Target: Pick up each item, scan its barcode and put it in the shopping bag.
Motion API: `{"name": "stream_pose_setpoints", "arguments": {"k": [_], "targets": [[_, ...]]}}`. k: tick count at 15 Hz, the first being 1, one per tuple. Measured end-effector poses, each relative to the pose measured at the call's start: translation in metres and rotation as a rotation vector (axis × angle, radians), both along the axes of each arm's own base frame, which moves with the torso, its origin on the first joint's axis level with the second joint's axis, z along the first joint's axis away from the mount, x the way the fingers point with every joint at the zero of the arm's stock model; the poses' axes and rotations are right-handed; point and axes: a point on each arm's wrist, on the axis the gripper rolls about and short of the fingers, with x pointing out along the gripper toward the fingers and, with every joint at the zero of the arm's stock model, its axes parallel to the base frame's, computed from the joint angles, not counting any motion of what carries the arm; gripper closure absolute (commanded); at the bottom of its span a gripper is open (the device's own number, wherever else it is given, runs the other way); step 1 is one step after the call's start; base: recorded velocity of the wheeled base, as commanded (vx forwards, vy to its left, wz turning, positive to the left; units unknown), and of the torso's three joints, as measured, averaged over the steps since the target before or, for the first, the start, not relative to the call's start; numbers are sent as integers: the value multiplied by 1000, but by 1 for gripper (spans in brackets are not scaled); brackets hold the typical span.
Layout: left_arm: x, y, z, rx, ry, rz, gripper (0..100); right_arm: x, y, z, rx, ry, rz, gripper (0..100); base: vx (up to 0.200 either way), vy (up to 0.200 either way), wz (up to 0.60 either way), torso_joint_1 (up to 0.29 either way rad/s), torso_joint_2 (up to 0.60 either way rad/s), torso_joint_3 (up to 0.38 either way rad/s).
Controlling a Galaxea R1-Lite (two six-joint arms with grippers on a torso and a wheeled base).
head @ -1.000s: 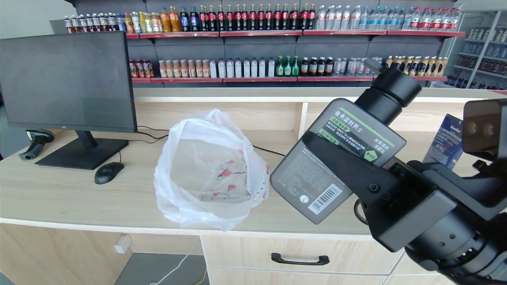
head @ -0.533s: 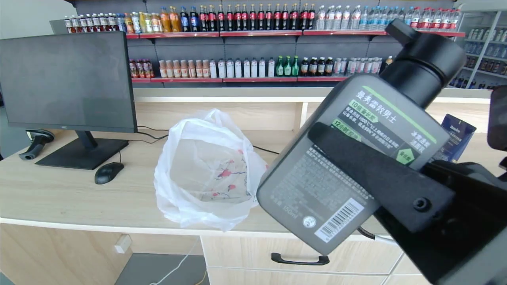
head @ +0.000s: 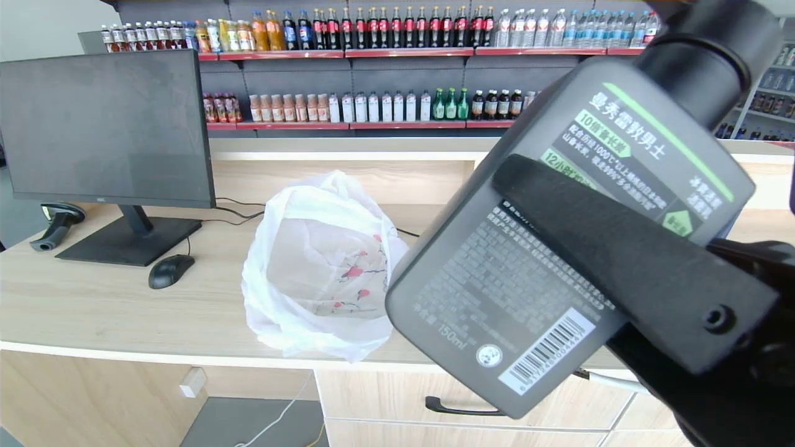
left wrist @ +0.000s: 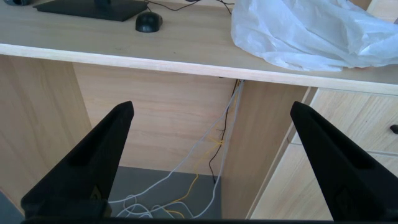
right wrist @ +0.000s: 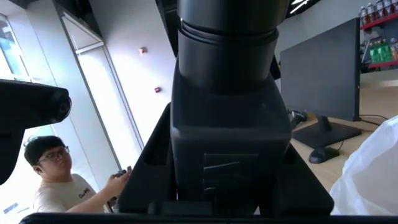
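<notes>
A dark grey bottle with a black cap hangs tilted close in front of the head camera, its white barcode label at the lower corner facing the camera. My right gripper is shut on it, one black finger lying across its back label. From the right wrist the same bottle stands between the jaws. The white plastic shopping bag sits open on the wooden counter, left of the bottle. My left gripper hangs open in front of the counter's front edge, a little above its top, with nothing in it.
A handheld barcode scanner rests at the counter's far left beside a monitor and a mouse. Shelves of drinks line the back wall. Under the counter are a drawer handle and loose cables.
My right gripper has lifted the bottle up and nearer to the head camera, so it looms larger and now covers the blue box at the right. The bag and the left arm have stayed put.
</notes>
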Motion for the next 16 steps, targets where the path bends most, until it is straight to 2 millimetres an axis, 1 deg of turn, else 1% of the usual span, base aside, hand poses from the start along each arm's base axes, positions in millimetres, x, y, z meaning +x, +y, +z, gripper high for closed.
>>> {"name": "stream_pose_setpoints", "arguments": {"k": [10, 16], "targets": [[0, 0, 0, 0, 0, 0, 0, 1, 1, -2, -9, 1, -4, 100, 0, 0, 0, 0, 0, 0], [0, 0, 0, 0, 0, 0, 0, 2, 3, -12, -64, -28, -39, 100, 0, 0, 0, 0, 0, 0]]}}
